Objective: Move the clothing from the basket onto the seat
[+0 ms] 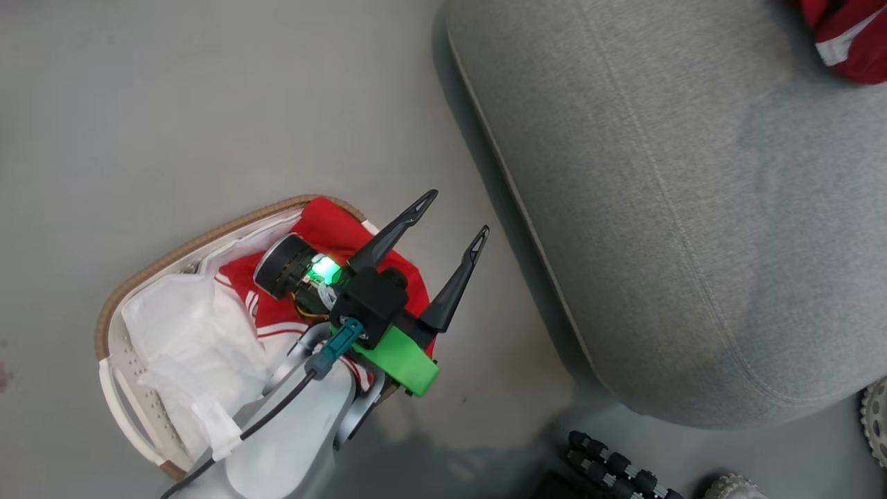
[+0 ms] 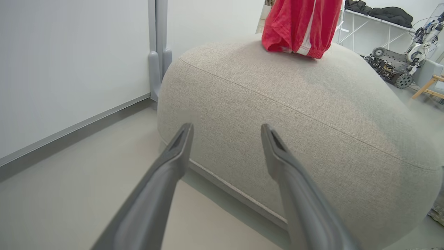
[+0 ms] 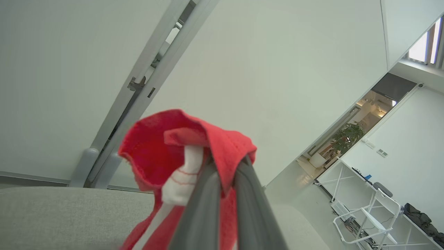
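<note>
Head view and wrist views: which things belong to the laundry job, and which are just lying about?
Job: basket, red garment inside it, second red garment pinched in the right gripper over the seat, open left gripper.
Lying about: wheeled machine, dark clothes on a shelf, white chair, potted plant.

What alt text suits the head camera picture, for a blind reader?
The robot's open left end effector hangs over the edge of a white basket holding a red garment. A big grey seat lies to its right, with another red garment at the picture's top right corner.
</note>
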You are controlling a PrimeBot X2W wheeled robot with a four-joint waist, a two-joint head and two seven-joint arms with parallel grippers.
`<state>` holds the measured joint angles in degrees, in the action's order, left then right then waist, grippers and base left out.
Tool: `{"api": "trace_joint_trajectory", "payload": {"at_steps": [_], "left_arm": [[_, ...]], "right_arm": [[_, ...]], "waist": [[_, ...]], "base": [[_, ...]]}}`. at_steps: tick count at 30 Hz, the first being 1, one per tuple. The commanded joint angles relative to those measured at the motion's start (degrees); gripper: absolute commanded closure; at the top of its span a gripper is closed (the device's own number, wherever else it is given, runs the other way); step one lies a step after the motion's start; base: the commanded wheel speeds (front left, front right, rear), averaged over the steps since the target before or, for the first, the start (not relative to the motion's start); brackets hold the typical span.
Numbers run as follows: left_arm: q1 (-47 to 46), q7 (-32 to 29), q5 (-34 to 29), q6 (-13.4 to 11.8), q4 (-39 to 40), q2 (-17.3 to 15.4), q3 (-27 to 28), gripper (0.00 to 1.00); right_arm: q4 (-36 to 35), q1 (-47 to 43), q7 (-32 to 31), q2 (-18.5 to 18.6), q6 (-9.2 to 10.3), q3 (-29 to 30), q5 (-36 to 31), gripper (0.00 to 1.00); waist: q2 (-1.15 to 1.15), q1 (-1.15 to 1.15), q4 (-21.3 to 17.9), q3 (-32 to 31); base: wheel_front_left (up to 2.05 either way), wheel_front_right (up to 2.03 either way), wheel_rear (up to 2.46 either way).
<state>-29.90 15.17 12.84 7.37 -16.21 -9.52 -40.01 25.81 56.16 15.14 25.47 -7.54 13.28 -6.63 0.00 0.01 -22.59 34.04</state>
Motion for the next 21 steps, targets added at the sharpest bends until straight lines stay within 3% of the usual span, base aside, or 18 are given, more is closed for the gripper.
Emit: {"api": "trace_joint_trajectory", "payload": {"at_steps": [1,13,14,16,17,18,21], "left_arm": [[-1.0,0.0,0.0,0.2,-0.1,-0.5,-0.1,0.0],[0.3,0.0,0.8,0.2,-1.8,-0.2,0.2,0.0],[0.6,0.0,0.9,0.2,-1.9,0.0,0.8,0.0],[1.4,0.0,0.8,0.2,-2.0,0.3,1.6,0.0],[1.8,0.0,0.7,0.2,-2.1,0.5,2.1,0.0],[2.3,0.0,0.7,0.2,-2.2,0.7,2.8,0.0],[3.8,0.0,0.4,0.1,-2.5,1.3,4.4,0.0]], "right_arm": [[0.1,-1.9,0.0,-0.8,0.1,1.0,-0.4,1.0],[7.6,-16.9,0.0,-9.3,0.1,8.8,-3.0,1.0],[7.7,-18.6,0.0,-10.1,0.1,9.6,-2.8,0.95],[7.6,-21.3,0.0,-11.5,0.1,11.2,-2.5,0.74],[7.3,-22.5,0.0,-12.2,0.1,11.8,-2.5,0.54],[6.9,-24.0,0.0,-12.9,0.1,12.4,-2.7,0.04],[6.4,-27.6,0.0,-14.5,0.1,14.0,-2.9,0.0]], "waist": [[0.0,-0.01,1.9,1.8],[0.0,-0.01,2.9,-0.3],[0.0,-0.01,3.1,-0.9],[0.0,-0.01,3.4,-2.0],[0.0,-0.01,3.4,-2.7],[0.0,-0.01,3.6,-3.4],[0.0,-0.01,3.9,-5.6]], "base": [[0.0,0.0,0.0],[0.0,0.0,0.0],[0.0,0.0,0.0],[0.0,0.0,0.0],[0.0,0.0,0.0],[0.0,0.0,0.0],[0.0,0.0,0.0]]}}
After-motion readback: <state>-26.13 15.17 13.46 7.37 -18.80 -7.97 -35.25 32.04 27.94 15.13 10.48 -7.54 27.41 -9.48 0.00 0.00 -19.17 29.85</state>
